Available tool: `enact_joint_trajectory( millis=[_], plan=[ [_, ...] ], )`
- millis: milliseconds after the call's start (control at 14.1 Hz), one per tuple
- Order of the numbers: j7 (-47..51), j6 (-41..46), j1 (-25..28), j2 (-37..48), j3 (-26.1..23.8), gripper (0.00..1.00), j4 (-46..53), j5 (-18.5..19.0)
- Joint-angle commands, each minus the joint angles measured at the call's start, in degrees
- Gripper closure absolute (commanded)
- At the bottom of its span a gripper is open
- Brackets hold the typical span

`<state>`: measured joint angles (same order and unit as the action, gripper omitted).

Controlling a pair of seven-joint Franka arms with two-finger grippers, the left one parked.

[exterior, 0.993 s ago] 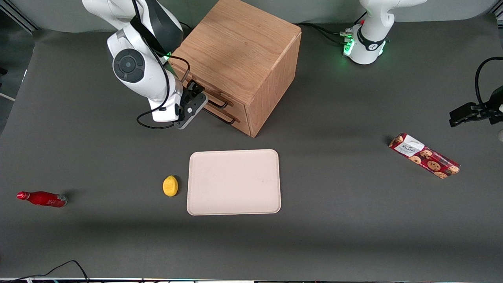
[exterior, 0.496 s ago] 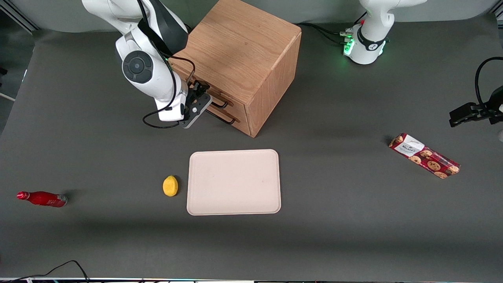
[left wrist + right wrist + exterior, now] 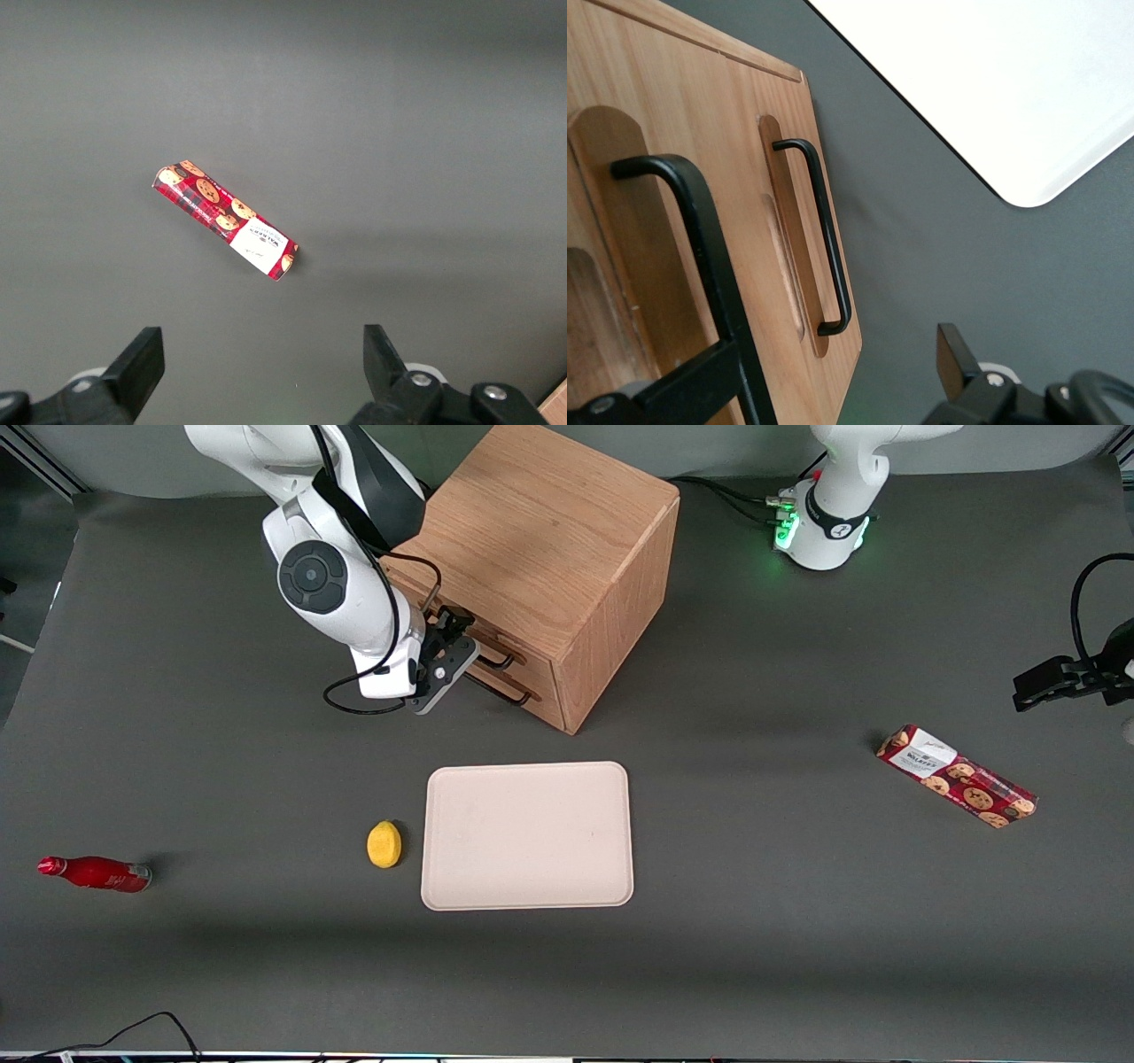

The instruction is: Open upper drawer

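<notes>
The gripper (image 3: 450, 629), fingers spread, seems to straddle the handle (image 3: 700, 239) of the shut upper drawer (image 3: 620, 204), at eleven o'clock from the tray (image 3: 527, 835); an off-centre pinch could slip off or drag the cabinet (image 3: 540, 540).

Even, soft overhead light; the light oak box cabinet (image 3: 549, 567) casts a faint shadow on the dark grey table (image 3: 797, 921). The pale rectangular tray (image 3: 1028, 80) glares white, overexposed.

Front view high above the grey table, steeply downward, right wrist view close against the light oak box cabinet (image 3: 540, 567) (image 3: 673, 159), both sharing its dark-handled drawer fronts, gripper (image 3: 454, 631) there, left wrist view downward over a red cookie packet (image 3: 226, 220) (image 3: 957, 776)
</notes>
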<state>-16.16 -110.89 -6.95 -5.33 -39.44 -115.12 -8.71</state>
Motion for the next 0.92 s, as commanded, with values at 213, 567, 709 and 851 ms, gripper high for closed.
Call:
enact_joint_trajectory(
  millis=[213,567,709,851],
  plan=[
    [0.43,5.22,0.18,0.05,0.67,0.0,2.88,-1.22],
    [0.08,13.39,-0.08,0.41,3.92,0.0,9.55,-1.13],
    [-0.97,16.3,-0.17,0.49,5.33,0.0,11.84,-1.13],
    [-0.46,19.29,-0.43,3.72,7.78,0.0,14.04,-1.13]
  ],
)
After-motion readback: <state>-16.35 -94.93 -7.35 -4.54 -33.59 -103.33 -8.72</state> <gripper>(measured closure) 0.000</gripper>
